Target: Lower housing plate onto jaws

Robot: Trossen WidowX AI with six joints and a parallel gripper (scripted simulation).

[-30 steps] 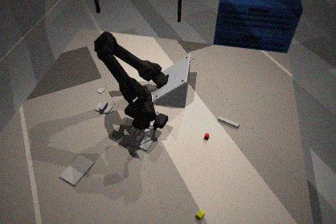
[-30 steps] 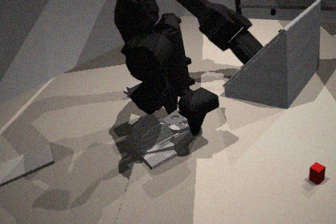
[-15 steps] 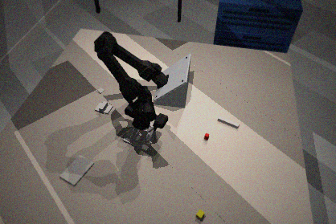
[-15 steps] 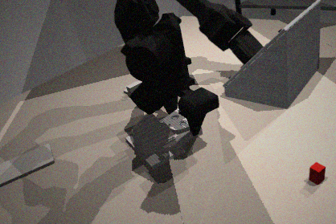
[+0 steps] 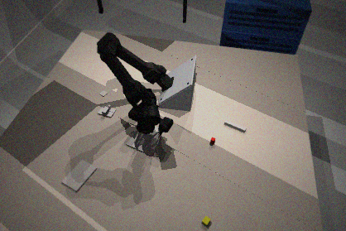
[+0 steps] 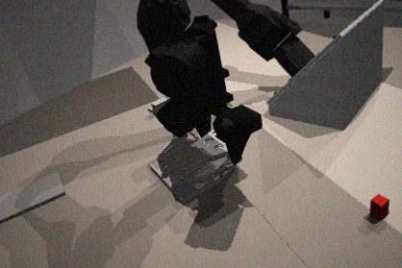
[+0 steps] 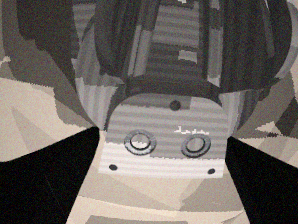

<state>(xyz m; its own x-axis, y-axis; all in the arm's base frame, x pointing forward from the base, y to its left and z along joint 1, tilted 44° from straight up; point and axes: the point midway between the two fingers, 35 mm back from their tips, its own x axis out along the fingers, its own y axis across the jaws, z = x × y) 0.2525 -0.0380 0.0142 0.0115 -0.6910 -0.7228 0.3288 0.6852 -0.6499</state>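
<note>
Claw (image 5: 155, 133) (image 6: 212, 146) (image 7: 162, 137) spread nearly full, gripping nothing; beige tabletop (image 5: 265, 170) (image 6: 298, 207) (image 7: 30, 107) shadow-streaked; blue cabinet (image 5: 265, 16) beyond edge.

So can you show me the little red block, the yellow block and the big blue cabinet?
Red block (image 5: 213, 141) (image 6: 379, 207): top view, its middle; exterior view, its side.
Yellow block (image 5: 206, 221): top view, its upper face.
Blue cabinet (image 5: 265, 16): top view, its front.

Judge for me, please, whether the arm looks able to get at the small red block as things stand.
Probably yes: the fingers are open and hold nothing, and nothing stands beside the red block.
</note>
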